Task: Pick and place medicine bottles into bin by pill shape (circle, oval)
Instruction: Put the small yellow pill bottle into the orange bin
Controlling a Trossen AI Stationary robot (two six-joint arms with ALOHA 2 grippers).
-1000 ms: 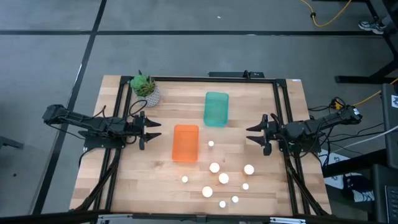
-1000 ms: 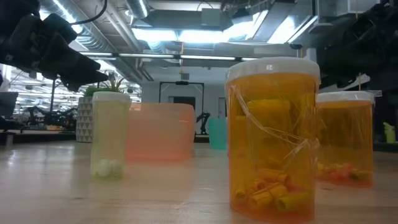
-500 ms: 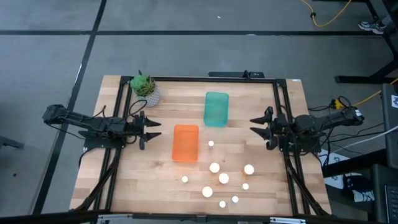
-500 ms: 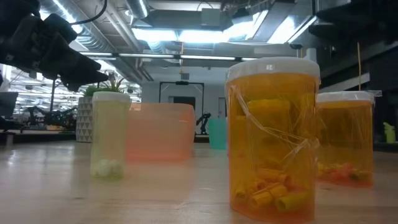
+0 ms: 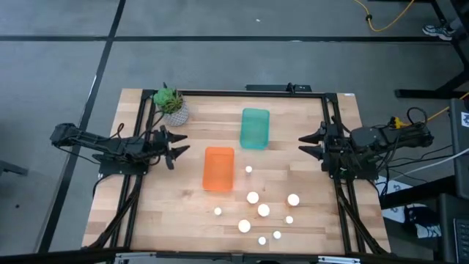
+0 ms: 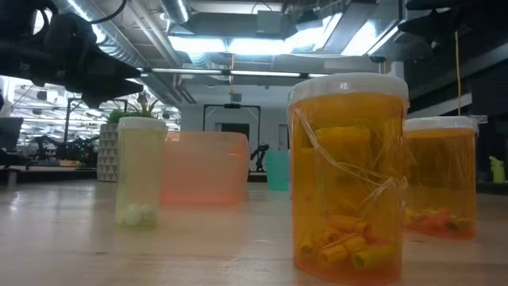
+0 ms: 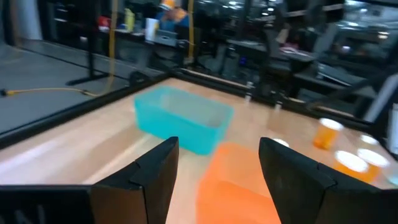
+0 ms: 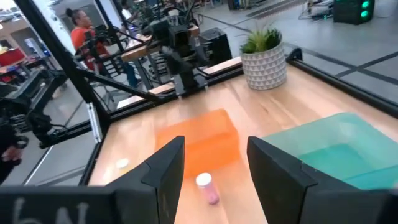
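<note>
Tools [image 5: 174, 144] [image 5: 308, 144] open, bottles [image 5: 263, 210] untouched

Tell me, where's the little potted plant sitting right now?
In the high view, the potted plant stands at the table's far left corner, just beyond the left gripper.

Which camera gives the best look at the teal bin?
The high view: the whole teal bin shows from above, unobstructed, behind the orange bin. The left wrist view shows it whole but blurred, the right wrist view only part of it, and the low view just a sliver behind a bottle.
</note>
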